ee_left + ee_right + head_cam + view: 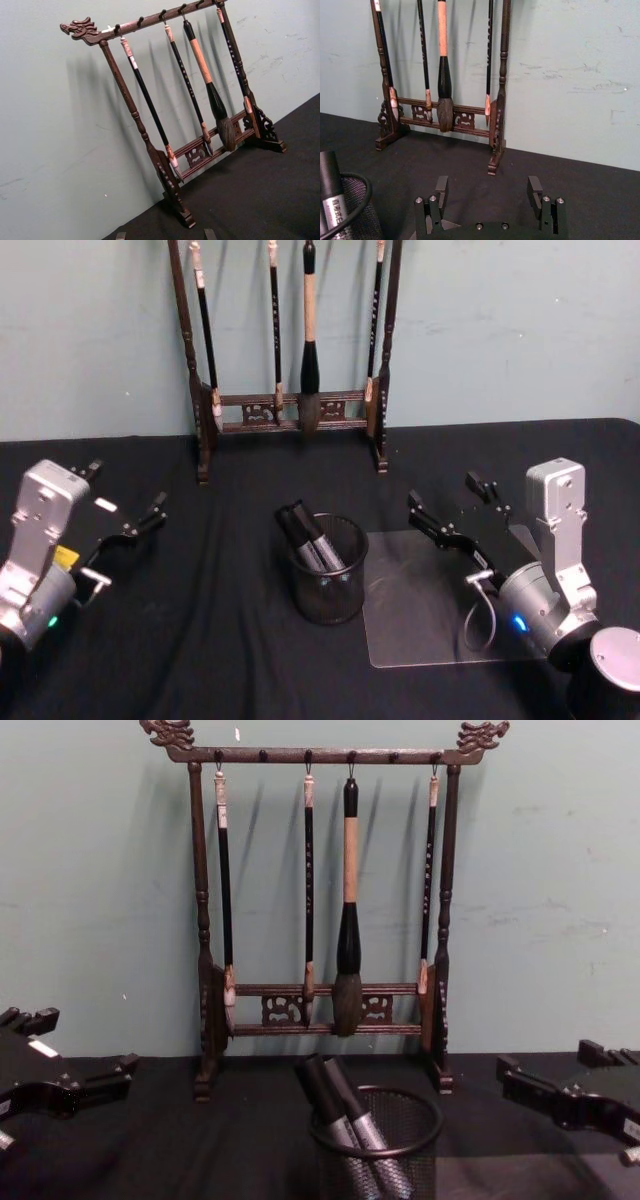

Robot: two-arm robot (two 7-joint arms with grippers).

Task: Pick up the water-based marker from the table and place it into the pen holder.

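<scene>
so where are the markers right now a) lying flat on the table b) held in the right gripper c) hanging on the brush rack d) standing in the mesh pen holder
d, two markers lean inside the pen holder, while the right gripper sits beside it with open, empty fingers.

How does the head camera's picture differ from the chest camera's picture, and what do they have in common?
Head view: a clear plastic sheet lies flat on the table, on the robot's right of the pen holder.

Chest view: the top bar of the brush rack, with carved dragon-head ends, where four brushes hang from hooks.

Both: the pen holder with two markers leaning inside it, the rack's lower rails behind it, and the left gripper and right gripper on either side, jaws open.
</scene>
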